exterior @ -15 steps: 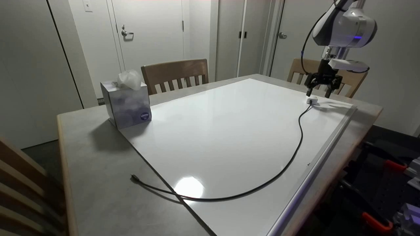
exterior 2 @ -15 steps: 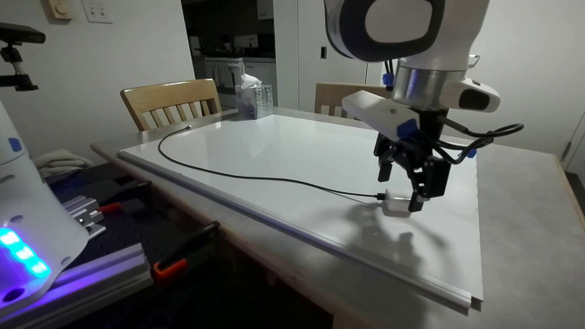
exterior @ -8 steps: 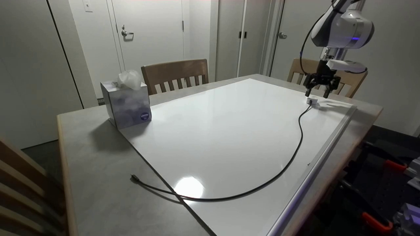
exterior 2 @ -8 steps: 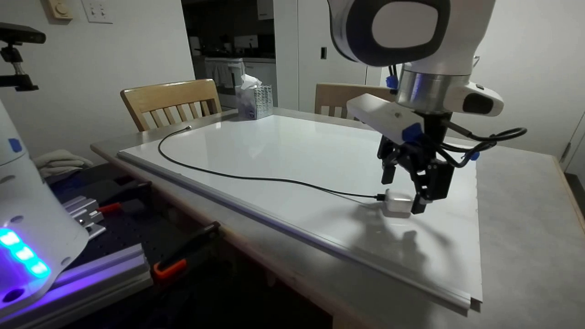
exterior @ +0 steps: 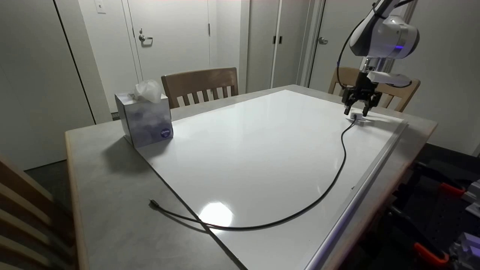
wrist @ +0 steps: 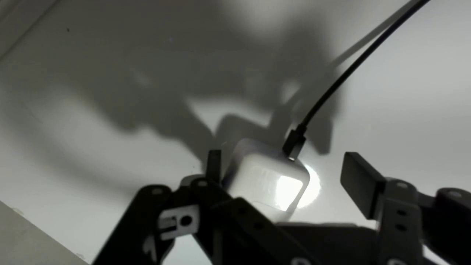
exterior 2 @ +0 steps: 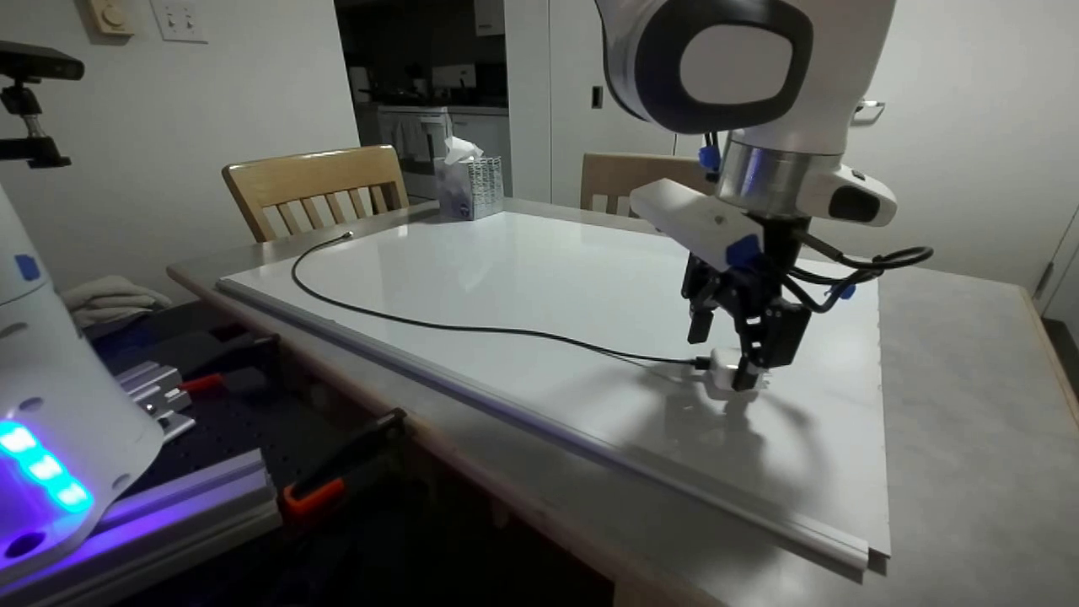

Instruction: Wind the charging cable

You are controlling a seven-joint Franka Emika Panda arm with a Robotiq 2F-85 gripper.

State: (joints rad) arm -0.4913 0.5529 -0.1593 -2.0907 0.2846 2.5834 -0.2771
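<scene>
The charging cable is a long, thin black cord that curves over the whiteboard in both exterior views (exterior: 243, 228) (exterior 2: 472, 327). Its free end plug (exterior: 153, 203) lies beyond the board's edge near the tissue box side. The other plug (wrist: 293, 143) is at a white charger block (wrist: 263, 176), which also shows in an exterior view (exterior 2: 723, 359). My gripper (exterior 2: 722, 354) points down over the block, and in the wrist view its fingers (wrist: 281, 169) stand on either side of it. The gripper is open; a gap shows between the block and one finger. Part of the block is hidden by the gripper.
The whiteboard (exterior: 243, 157) lies on the grey table (exterior: 112, 225), with a raised rail (exterior 2: 539, 426) along one side. A tissue box (exterior: 150, 122) stands at a board corner. Wooden chairs (exterior: 202, 80) surround the table. Orange-tipped clamps (exterior 2: 314, 497) sit by the robot base.
My gripper has moved slightly sideways and down over the white block, and the block is between the fingers. The fingers look slightly closer together. The cable and the block have not visibly moved.
</scene>
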